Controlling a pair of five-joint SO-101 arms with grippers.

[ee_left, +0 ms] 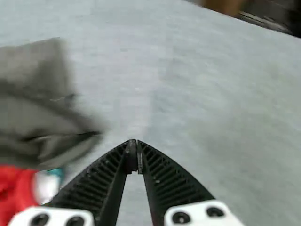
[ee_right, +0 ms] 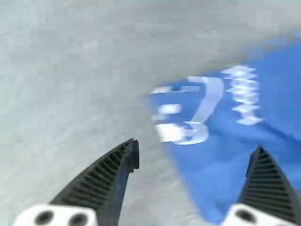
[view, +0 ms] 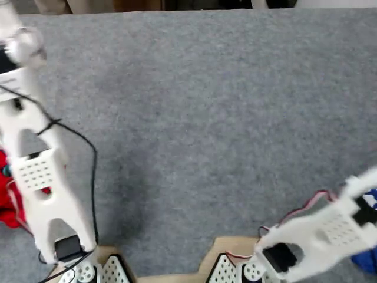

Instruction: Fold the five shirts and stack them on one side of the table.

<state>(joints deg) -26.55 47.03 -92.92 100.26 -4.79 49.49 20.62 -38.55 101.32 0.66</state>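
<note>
Grey felt covers the table (view: 224, 88). The left gripper (ee_left: 133, 157) hovers over it with its fingers pressed together and nothing between them, near a crumpled grey shirt (ee_left: 37, 108) that lies against a red shirt (ee_left: 14, 197) at the table's left edge. At the right edge, the right gripper (ee_right: 196, 155) is spread wide and empty above a blue shirt (ee_right: 282, 132) with white print.

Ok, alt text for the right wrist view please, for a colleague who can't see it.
The right gripper is wide open over a blue shirt with white print lying on the grey table. The shirt's edge runs under the gap, so one side of the gripper is over cloth and the other over bare table.
</note>
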